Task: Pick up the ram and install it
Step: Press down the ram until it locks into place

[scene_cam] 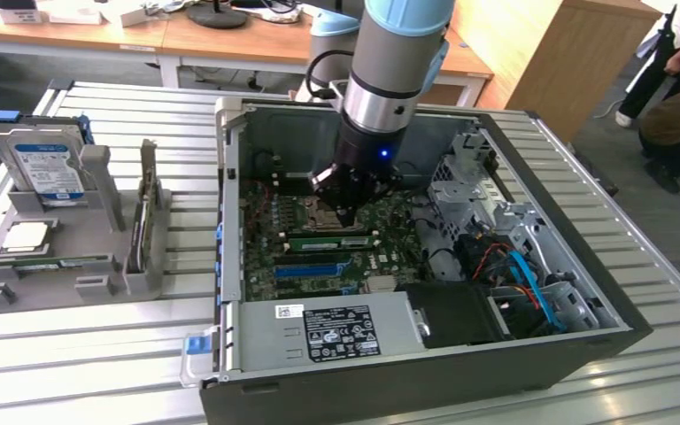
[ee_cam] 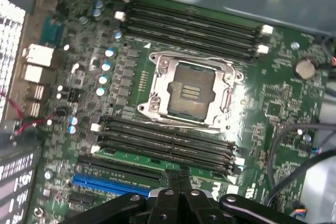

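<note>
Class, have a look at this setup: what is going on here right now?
A robot arm reaches down into an open computer case lying on a slatted metal table. Its gripper is shut, with the tips right at a green ram stick that lies along one of the motherboard's memory slots, beside the empty processor socket. A grey holder with spare parts stands on the exterior view's left.

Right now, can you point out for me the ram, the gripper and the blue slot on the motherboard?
ram (ee_cam: 157, 157): wrist view, on its green top edge.
gripper (ee_cam: 178, 176): wrist view, between its shut fingertips, just over the ram.
blue slot (ee_cam: 107, 184): wrist view, on the middle of its length.
</note>
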{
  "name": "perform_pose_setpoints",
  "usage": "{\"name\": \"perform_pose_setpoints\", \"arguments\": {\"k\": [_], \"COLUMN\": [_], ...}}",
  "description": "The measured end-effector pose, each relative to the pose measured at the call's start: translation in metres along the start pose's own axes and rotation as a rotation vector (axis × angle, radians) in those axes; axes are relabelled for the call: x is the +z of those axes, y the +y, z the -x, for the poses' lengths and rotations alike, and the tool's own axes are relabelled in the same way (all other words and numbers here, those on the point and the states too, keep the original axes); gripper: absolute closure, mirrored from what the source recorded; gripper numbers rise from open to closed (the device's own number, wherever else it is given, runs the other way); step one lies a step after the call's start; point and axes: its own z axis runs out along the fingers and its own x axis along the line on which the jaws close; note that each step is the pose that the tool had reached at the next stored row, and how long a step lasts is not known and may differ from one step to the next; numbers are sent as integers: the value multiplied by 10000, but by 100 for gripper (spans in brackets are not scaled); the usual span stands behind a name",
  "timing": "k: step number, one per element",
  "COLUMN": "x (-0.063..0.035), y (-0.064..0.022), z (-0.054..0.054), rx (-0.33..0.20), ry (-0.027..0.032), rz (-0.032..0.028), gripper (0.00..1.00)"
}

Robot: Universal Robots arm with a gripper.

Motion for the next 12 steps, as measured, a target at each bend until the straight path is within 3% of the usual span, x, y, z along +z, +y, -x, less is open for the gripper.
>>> {"name": "perform_pose_setpoints", "arguments": {"k": [3,4,6,12], "x": [1,2,2,2], "y": [0,0,0,0], "z": [0,0,0,0], "rx": [495,1104,1450,1458], "ry": [-8,-18,-23,-23], "rz": [-3,-6,-10,-10], "gripper": [89,89,89,89]}}
